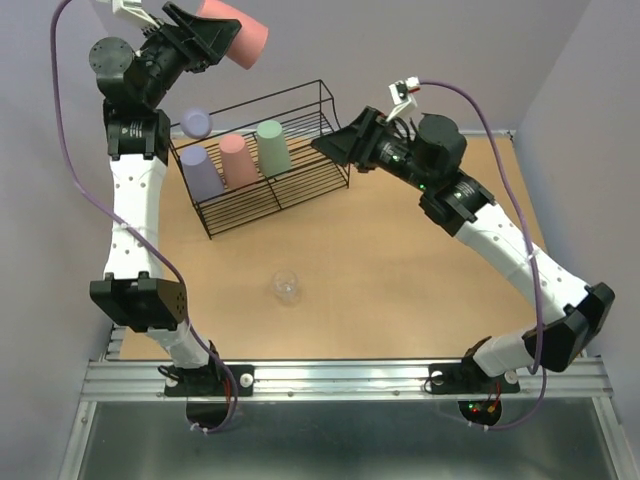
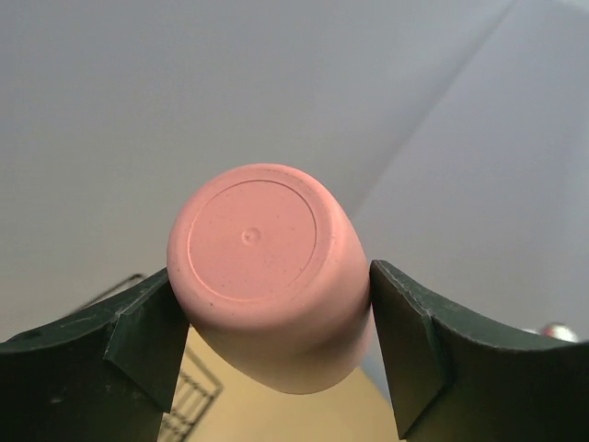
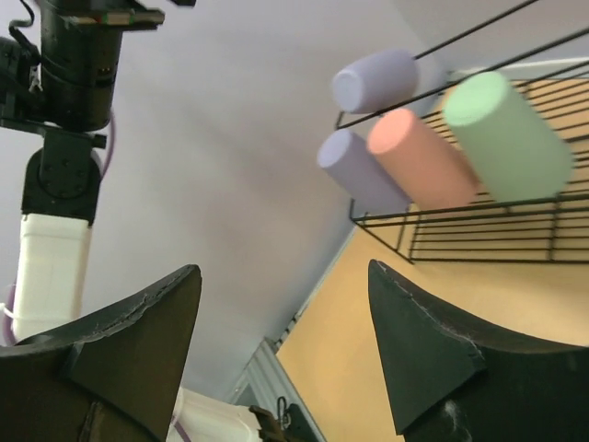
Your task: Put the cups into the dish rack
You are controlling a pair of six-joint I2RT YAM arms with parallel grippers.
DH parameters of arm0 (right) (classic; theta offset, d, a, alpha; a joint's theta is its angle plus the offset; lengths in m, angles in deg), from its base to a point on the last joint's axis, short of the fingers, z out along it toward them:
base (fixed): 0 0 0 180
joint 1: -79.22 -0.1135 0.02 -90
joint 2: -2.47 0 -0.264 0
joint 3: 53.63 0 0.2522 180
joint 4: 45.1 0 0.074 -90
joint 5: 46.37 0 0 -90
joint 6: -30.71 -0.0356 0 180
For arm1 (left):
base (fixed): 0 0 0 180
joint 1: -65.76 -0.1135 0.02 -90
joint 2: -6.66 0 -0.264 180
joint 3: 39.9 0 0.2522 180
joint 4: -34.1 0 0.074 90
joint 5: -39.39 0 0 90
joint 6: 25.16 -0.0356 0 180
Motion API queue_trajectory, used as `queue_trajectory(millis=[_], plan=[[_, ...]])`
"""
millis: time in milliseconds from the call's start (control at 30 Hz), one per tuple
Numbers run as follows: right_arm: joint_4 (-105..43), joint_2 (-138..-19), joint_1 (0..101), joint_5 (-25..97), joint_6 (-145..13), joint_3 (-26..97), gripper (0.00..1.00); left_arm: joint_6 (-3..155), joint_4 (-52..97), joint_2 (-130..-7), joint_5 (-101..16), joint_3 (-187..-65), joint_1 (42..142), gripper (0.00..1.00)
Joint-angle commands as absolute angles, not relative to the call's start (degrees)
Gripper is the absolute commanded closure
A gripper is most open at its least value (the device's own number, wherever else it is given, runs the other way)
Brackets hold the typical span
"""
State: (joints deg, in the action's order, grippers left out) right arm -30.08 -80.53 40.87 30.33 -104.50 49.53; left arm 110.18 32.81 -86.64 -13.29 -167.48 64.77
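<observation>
Gripping a salmon-pink tumbler [image 2: 267, 276] in the left jaws, aloft at 12 o'clock of the dish rack [image 1: 300, 185]. Gaping wide and empty with the right jaws at the rack's 3 o'clock. Racked: lavender tumblers [image 1: 201, 170], pink tumbler [image 1: 238, 160], sage green tumbler [image 1: 272, 147]. On the tabletop [image 1: 420, 270] at 6 o'clock: clear cup [image 1: 287, 287].

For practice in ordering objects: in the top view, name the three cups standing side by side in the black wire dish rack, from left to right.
Lavender-purple plastic tumbler → salmon-pink plastic tumbler → sage green plastic tumbler.
</observation>
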Motion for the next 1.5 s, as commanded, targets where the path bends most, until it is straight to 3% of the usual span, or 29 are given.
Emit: queue_trajectory(millis=[0,333,567,1467], plan=[[-29.68,-73.91,44.58,31.68,-102.88,44.86,0.22,86.05,18.95,-88.78,-22.82,-173.44,65.58,1.00],[-20.10,-71.62,47.31,32.03,-99.37,44.59,0.22,59.68,13.83,-103.02,-39.61,-185.92,74.45,1.00],[-15.34,-73.37,48.63,32.21,-97.08,47.23,0.22,51.75,28.78,-101.53,-52.09,-171.43,77.80,1.00],[-14.11,-76.54,52.06,27.73,-97.96,46.97,0.22,41.90,39.85,-101.19,-55.44,-154.04,78.24,1.00]])
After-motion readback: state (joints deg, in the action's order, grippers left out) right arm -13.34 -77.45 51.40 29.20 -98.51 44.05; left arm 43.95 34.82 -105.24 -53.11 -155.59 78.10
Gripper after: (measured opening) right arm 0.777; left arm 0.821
